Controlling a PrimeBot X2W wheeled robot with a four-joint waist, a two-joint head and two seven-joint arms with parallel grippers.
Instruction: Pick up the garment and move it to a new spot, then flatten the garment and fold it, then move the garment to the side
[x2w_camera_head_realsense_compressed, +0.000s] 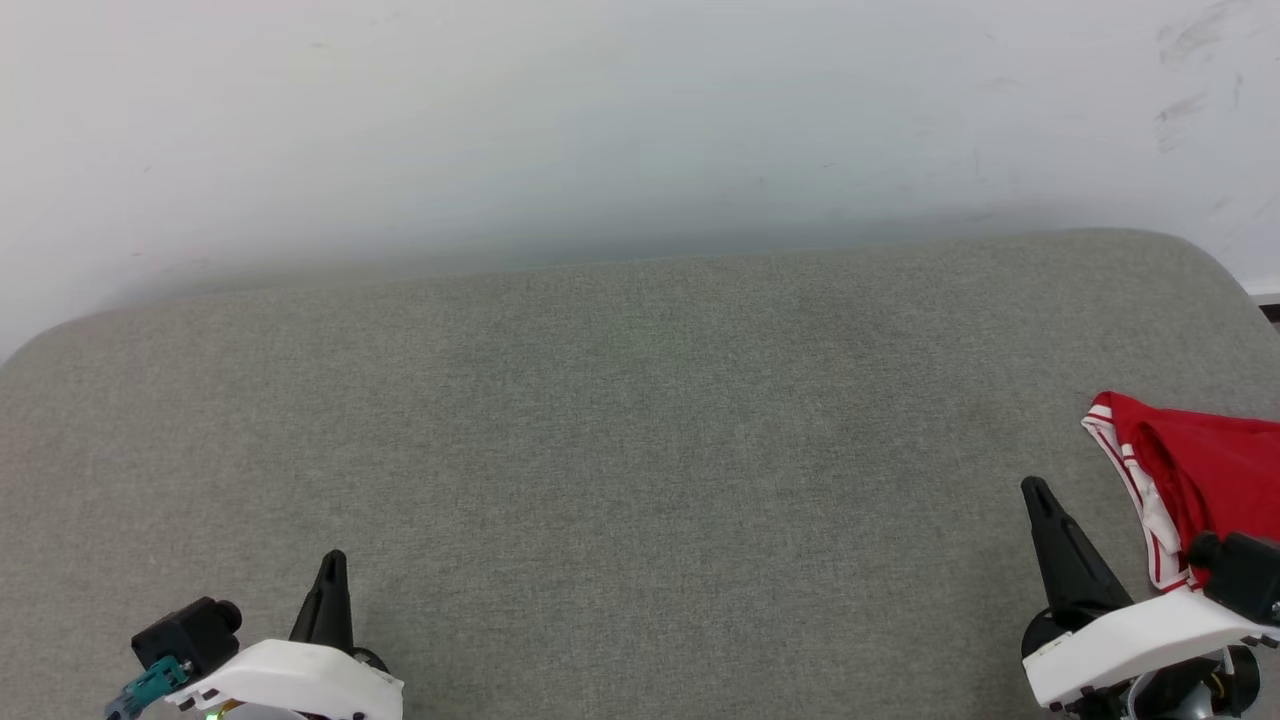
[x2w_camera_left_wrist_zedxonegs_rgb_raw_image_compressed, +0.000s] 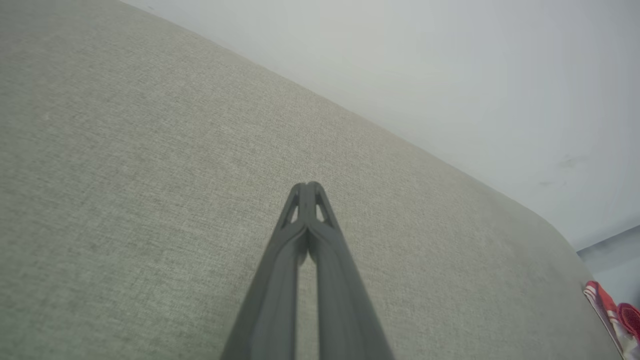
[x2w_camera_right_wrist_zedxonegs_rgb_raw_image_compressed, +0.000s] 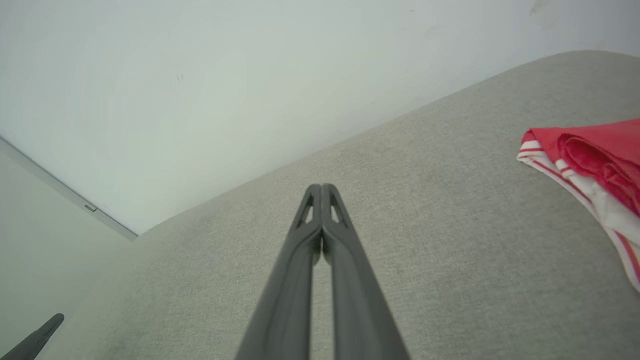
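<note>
One bunched red, white-trimmed jersey (x2w_camera_head_realsense_compressed: 1210, 470) lies at the grey fabric cushion's (x2w_camera_head_realsense_compressed: 640, 450) right edge. Two dark-fingered grippers, the left gripper (x2w_camera_left_wrist_zedxonegs_rgb_raw_image_compressed: 308, 189) and right gripper (x2w_camera_right_wrist_zedxonegs_rgb_raw_image_compressed: 321, 190), are each pinched closed, empty.

The red garment (x2w_camera_head_realsense_compressed: 1210, 470) runs off the right edge of the head view, and its lower part is hidden behind the right hand (x2w_camera_head_realsense_compressed: 1040, 495). In the left wrist view, a small striped corner of it sits at the frame's edge, cut off.

No readable text; garment (x2w_camera_head_realsense_compressed: 1210, 470) lettering seemingly hidden.
</note>
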